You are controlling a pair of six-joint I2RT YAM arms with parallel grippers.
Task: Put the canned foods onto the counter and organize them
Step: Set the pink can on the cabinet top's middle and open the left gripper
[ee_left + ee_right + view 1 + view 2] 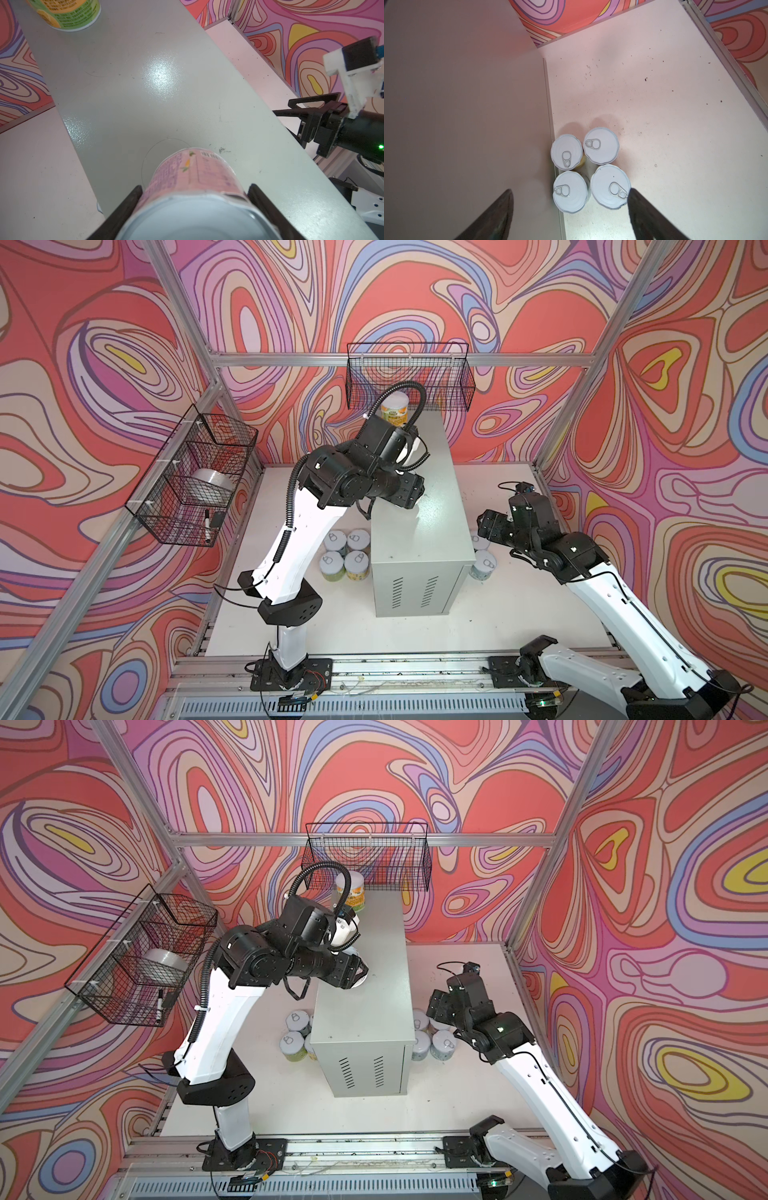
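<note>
My left gripper (194, 188) is shut on a pink-labelled can (193, 172), one finger on each side, low over the left half of the counter's (145, 93) glossy grey top. I cannot tell whether the can touches it. In both top views this gripper (415, 493) (357, 975) reaches over the counter (424, 539) (374, 1011) from the left. A yellow-green can (394, 409) (352, 890) (68, 14) stands upright at the counter's far end. My right gripper (570, 193) (488, 526) hangs open above several cans (600, 145) (428, 1042) on the white table beside the counter's right wall (467, 104).
Several more cans (347, 556) (297, 1031) stand on the table against the counter's left side. A black wire basket (409, 377) hangs on the back wall just above the counter. Another basket (195, 477) on the left wall holds a silver roll (210, 487) and a marker (206, 524).
</note>
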